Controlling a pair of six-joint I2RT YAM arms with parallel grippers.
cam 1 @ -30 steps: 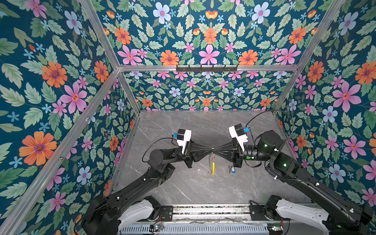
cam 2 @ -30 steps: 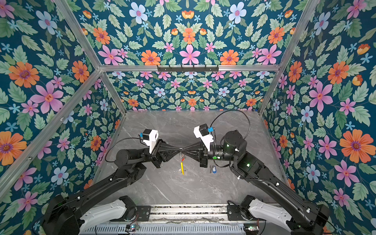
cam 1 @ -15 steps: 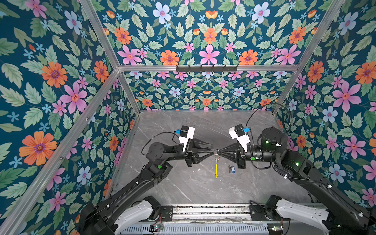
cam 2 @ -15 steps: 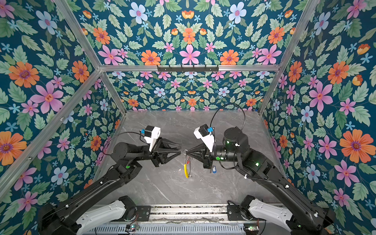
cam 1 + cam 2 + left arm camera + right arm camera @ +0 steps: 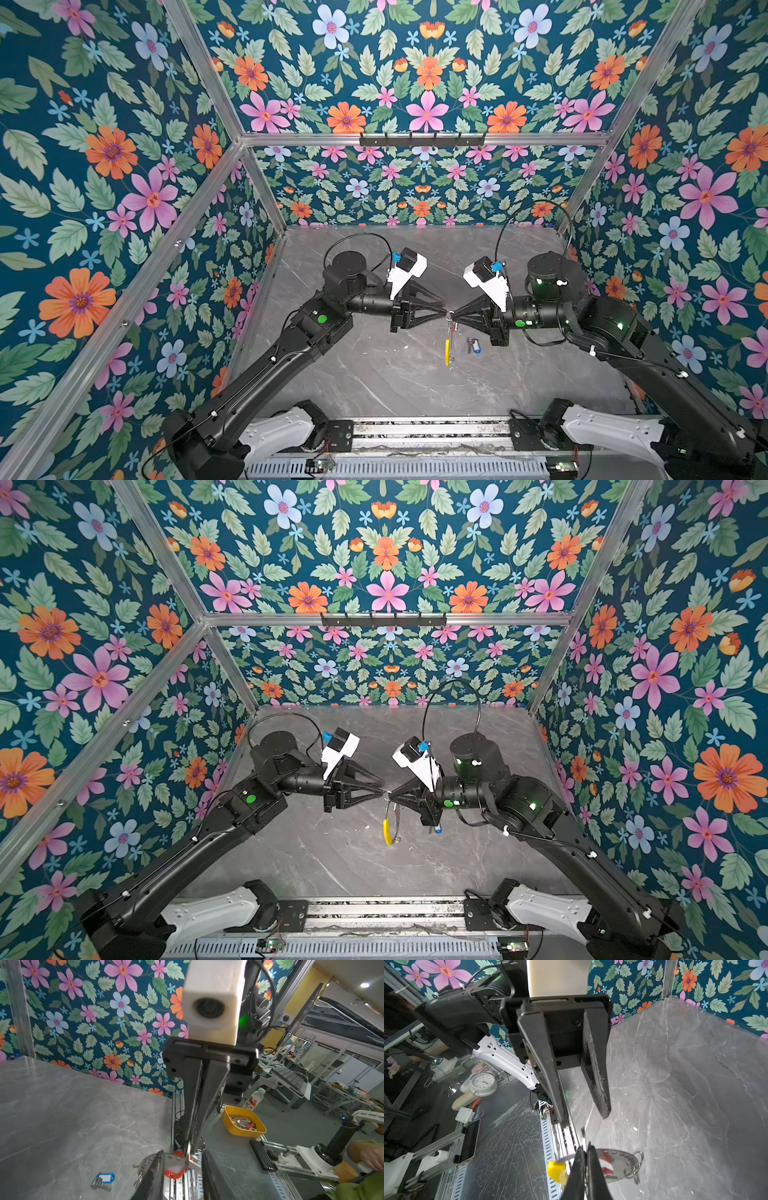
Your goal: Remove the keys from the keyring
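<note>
The right gripper [image 5: 586, 1148] pinches the edge of the large flat silver keyring hoop [image 5: 618, 1159], which hangs above the table [image 5: 374, 374]. The left gripper [image 5: 182, 1154] stands spread around the red-tagged silver key [image 5: 174, 1172]. Closing on hoop and tag together, or tugging sideways, could wrench it from that thin pinch.

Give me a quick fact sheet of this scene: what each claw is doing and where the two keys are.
right gripper: shut on the keyring's edge; the hoop hangs below it
left gripper: open, tips near the keyring, holding nothing
red-tag key: appears attached to the keyring
blue-tag key: off the keyring, lying on the table
</note>
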